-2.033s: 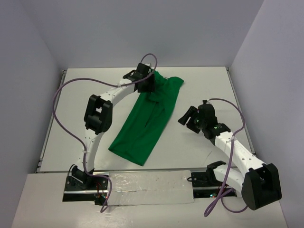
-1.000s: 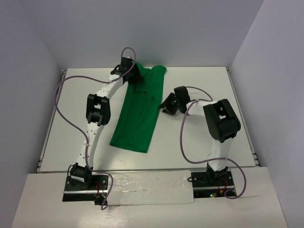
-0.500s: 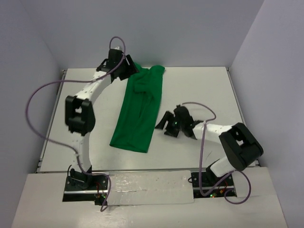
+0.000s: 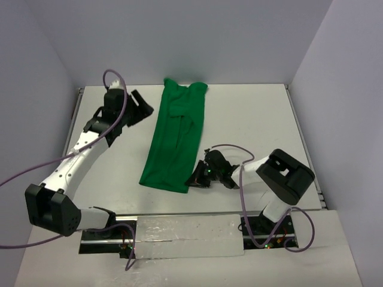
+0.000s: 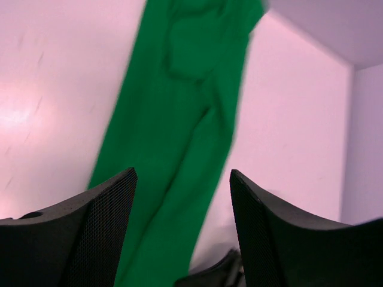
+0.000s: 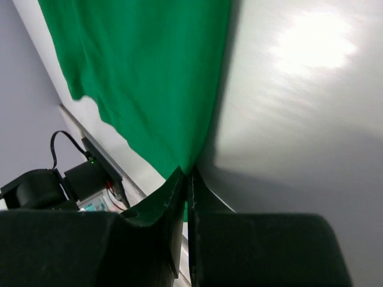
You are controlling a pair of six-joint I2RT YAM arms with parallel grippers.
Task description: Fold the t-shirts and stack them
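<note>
The bright-green t-shirt (image 4: 176, 137) lies on the table as a long narrow strip, collar end at the far edge and hem end near me. My left gripper (image 4: 143, 107) hovers open to the left of the shirt's far end, apart from it. In the left wrist view the t-shirt (image 5: 179, 113) runs beyond the spread fingers of the left gripper (image 5: 182, 173), and nothing is between them. My right gripper (image 4: 192, 181) sits low at the shirt's near right corner. In the right wrist view the right gripper (image 6: 187, 174) is shut, with the t-shirt (image 6: 143, 78) edge pinched between its fingers.
The white table (image 4: 257, 113) is boxed in by grey walls at the back and on both sides. A metal mounting plate (image 4: 185, 236) with both arm bases lies along the near edge. Purple cables (image 4: 36, 167) loop beside each arm.
My left gripper let go of the shirt's far end and swung back to the left. My right gripper dropped toward the shirt's near right corner and shut on the cloth.
</note>
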